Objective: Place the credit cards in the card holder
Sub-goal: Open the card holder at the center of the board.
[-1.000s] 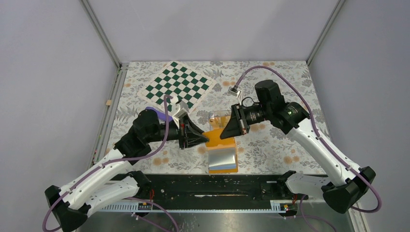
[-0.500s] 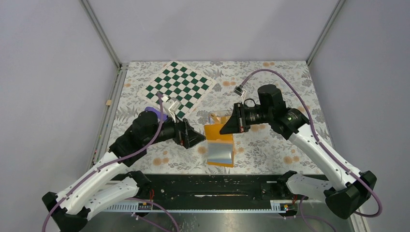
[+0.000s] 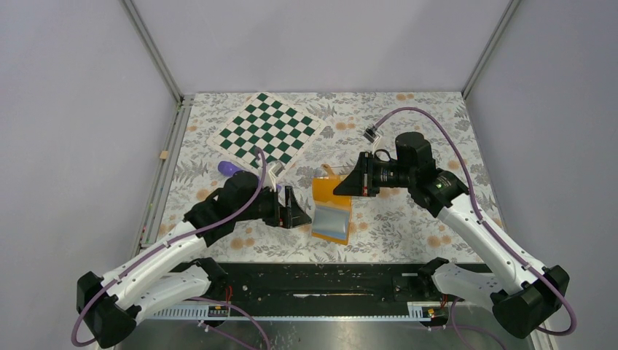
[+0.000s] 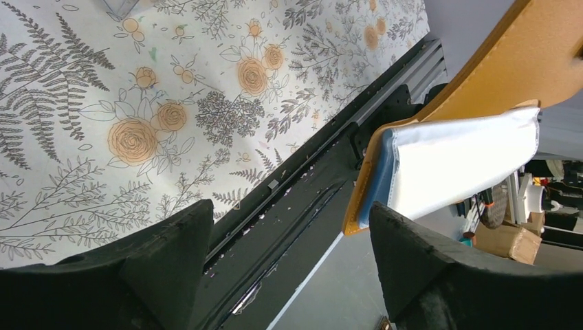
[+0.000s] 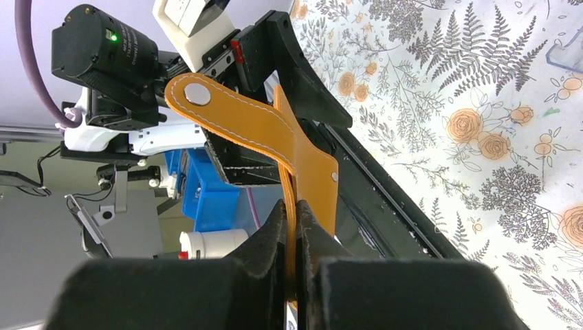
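**Ana:** Where was the card holder (image 3: pixel 331 217) just then?

**Ben:** Off the counter (image 3: pixel 415 219), hanging from the right pincer (image 5: pixel 292 227). That pincer was clenched on the edge of one orange panel, and the strap with the snap (image 5: pixel 227 113) flopped forward above its fingers. From the left wrist you could see the light-blue lining (image 4: pixel 460 168) turned toward the left arm.

**Ana:** And the left pincer (image 4: pixel 289 213)?

**Ben:** Released, with the fingers spread wide and nothing between them. It sat just beside the holder's lower leaf, and as far as I could tell it wasn't touching.

**Ana:** So what did the step call for?

**Ben:** As I read it, the holder had to be opened and steadied so that a pocket faced out. The right pincer needed to hold a single panel only, because pinching both leaves would shut the pocket mouth. The left could then take the free leaf low down, near its corner, and draw it away gently, since a hanging wallet swings at any nudge.

**Ana:** And the cards?

**Ben:** I couldn't make out any credit card for certain. I'd have laid the holder flat on the counter, lining up, before fetching one, because sliding a thin card into a dangling pocket looked unreliable.
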Robot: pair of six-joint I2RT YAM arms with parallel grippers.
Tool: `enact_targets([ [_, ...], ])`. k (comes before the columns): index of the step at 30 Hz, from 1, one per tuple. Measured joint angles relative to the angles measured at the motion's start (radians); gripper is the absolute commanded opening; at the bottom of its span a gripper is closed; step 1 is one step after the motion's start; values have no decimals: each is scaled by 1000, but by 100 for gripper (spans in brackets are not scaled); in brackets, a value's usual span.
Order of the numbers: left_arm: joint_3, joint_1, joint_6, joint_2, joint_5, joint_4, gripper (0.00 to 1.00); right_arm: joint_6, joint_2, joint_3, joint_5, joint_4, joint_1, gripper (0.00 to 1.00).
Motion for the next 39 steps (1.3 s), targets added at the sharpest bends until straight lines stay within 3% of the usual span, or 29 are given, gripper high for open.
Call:
enact_targets([
  [22,-11,0,-68,-24,92,142,78,32,7,-25,-11,43,-8,0],
  [39,-128,21,-168,-62,93,449,79,223,5,-140,-207,365,-10,0],
])
